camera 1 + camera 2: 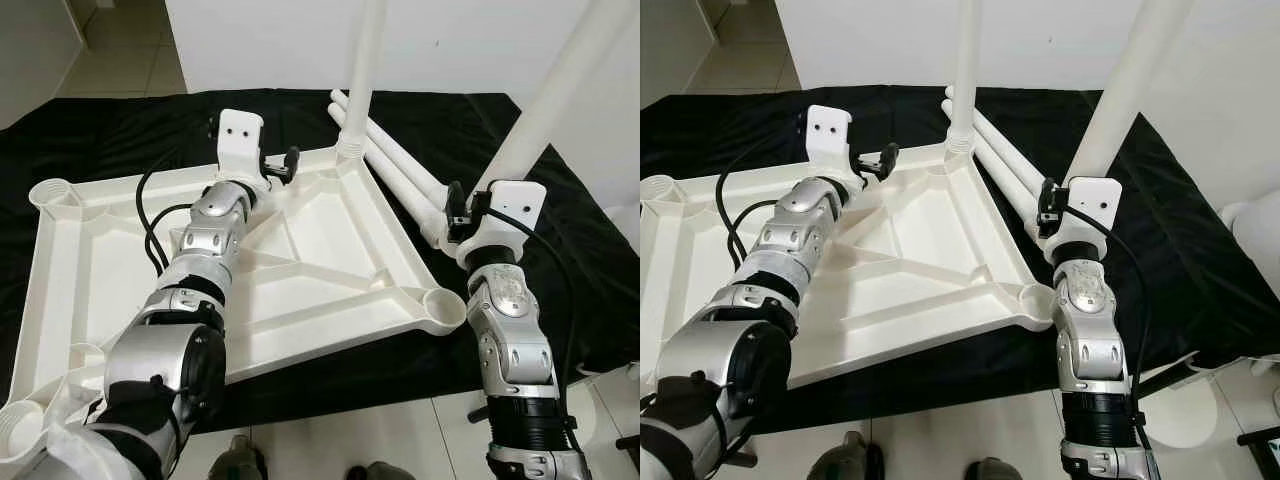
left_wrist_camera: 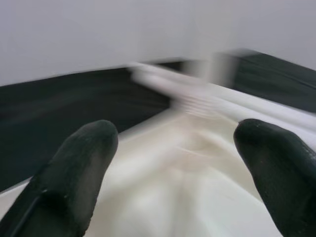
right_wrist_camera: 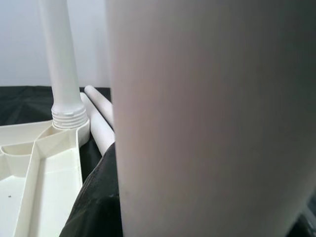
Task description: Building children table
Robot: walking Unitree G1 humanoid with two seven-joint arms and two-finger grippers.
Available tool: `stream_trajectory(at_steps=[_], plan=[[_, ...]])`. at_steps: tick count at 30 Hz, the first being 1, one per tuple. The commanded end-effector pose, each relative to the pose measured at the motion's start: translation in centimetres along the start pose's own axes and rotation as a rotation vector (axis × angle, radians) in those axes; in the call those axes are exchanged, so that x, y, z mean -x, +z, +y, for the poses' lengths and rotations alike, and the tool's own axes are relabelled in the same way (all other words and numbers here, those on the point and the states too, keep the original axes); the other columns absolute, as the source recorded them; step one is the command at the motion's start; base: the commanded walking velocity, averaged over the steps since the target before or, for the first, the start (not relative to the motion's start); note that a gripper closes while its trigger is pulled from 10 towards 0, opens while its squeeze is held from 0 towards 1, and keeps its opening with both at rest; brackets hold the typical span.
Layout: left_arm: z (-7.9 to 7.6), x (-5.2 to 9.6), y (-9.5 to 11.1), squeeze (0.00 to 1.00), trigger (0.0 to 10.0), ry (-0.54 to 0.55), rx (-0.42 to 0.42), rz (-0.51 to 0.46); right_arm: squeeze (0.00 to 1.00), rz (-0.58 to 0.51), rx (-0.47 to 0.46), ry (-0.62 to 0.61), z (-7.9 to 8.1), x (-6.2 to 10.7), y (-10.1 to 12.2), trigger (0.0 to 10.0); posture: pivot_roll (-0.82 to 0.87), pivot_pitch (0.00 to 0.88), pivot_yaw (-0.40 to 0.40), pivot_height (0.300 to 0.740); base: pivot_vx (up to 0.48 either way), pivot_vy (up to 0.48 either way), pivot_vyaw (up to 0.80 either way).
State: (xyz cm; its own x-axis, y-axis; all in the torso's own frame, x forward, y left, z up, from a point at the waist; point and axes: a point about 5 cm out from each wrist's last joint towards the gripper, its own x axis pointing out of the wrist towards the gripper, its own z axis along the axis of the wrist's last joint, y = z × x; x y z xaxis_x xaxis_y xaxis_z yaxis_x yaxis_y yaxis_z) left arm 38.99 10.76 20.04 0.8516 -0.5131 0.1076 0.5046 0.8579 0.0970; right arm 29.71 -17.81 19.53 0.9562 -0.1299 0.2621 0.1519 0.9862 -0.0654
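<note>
The white table top (image 1: 300,240) lies upside down on a black cloth (image 1: 120,140). One white leg (image 1: 365,60) stands upright, screwed into its far corner socket. My left gripper (image 1: 285,165) hovers open over the top's far rim, beside that corner; its black fingers (image 2: 79,173) stand wide apart in the blurred left wrist view. My right gripper (image 1: 455,215) is shut on a second leg (image 1: 560,90), held tilted just right of the top, above the empty near-right socket (image 1: 443,305). This leg (image 3: 207,118) looms close in the right wrist view. Two more legs (image 1: 400,165) lie on the cloth.
Empty sockets sit at the far-left corner (image 1: 55,192) and the near-left corner (image 1: 20,425). A white wall (image 1: 460,40) rises right behind the cloth. Tiled floor (image 1: 330,440) runs along the near edge, with a white object (image 1: 1250,215) at the right.
</note>
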Motion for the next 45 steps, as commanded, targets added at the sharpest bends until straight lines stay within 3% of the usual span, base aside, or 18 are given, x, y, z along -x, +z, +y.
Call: stream_trajectory(at_steps=[1,2,3,5,8,9,11,22,24,29,35,40,45], plan=[[-1.3,0.3,0.1,0.0,10.0,-0.168,-0.038,-0.029,0.0,-0.024,0.002,0.007,0.0,0.2,0.3,10.0,0.02,0.033,-0.009,0.74,0.0,0.0,0.0],[-1.7,0.9,-0.1,0.0,10.0,-0.25,-0.062,-0.036,0.0,-0.022,0.002,0.009,0.0,0.2,0.3,10.0,0.02,0.033,-0.009,0.74,0.0,0.0,0.0],[-1.7,0.9,-0.1,0.0,10.0,-0.25,-0.062,-0.036,0.0,-0.022,0.002,0.009,0.0,0.2,0.3,10.0,0.02,0.033,-0.009,0.74,0.0,0.0,0.0],[-2.4,2.4,-0.2,0.0,10.0,-0.424,-0.095,-0.041,0.0,-0.018,-0.001,0.021,0.2,0.3,0.2,10.0,0.02,0.036,-0.013,0.74,0.0,0.0,0.0],[-2.6,3.0,-0.1,0.0,10.0,-0.501,-0.071,-0.033,0.0,-0.016,-0.006,0.034,0.3,0.3,0.2,10.0,0.03,0.039,-0.021,0.74,0.0,0.0,0.0],[-3.2,3.9,0.1,0.0,10.0,-0.609,-0.067,-0.031,0.0,-0.017,-0.013,0.069,0.8,0.4,0.2,10.0,0.04,0.039,-0.022,0.74,0.0,0.0,0.0],[-3.4,4.3,0.1,0.0,10.0,-0.637,-0.068,-0.028,0.0,-0.018,-0.015,0.082,0.9,0.5,0.2,10.0,0.04,0.039,-0.022,0.74,0.0,0.0,0.0],[-4.9,4.9,-1.5,0.0,10.0,-0.659,-0.032,0.078,0.0,0.008,-0.055,0.17,1.6,1.9,-0.9,10.0,0.03,0.031,-0.019,0.74,0.0,0.0,0.0],[-5.9,5.5,-1.7,0.0,10.0,-0.694,-0.032,0.1,0.0,0.034,-0.065,0.236,2.0,3.1,-1.9,10.0,0.04,0.019,-0.023,0.74,0.0,0.0,0.0],[-6.2,6.0,-1.5,0.0,10.0,-0.726,-0.036,0.097,0.0,0.044,-0.066,0.279,2.2,3.9,-2.2,10.0,0.04,0.016,-0.026,0.74,0.0,0.0,0.0],[-6.8,7.1,-1.1,0.0,10.0,-0.793,-0.003,0.091,0.0,0.059,-0.052,0.403,2.9,6.3,-2.6,10.0,0.04,0.016,-0.025,0.74,0.0,0.0,0.0],[-6.9,7.2,-0.9,0.0,10.0,-0.795,-0.005,0.089,0.0,0.071,-0.047,0.429,2.8,7.2,-2.9,10.0,0.04,0.019,-0.022,0.74,0.0,0.0,0.0],[-6.9,7.3,-0.7,0.0,10.0,-0.789,-0.001,0.097,0.0,0.099,-0.066,0.39,1.6,7.8,-3.6,10.0,0.03,0.03,-0.017,0.74,0.0,0.0,0.0]])
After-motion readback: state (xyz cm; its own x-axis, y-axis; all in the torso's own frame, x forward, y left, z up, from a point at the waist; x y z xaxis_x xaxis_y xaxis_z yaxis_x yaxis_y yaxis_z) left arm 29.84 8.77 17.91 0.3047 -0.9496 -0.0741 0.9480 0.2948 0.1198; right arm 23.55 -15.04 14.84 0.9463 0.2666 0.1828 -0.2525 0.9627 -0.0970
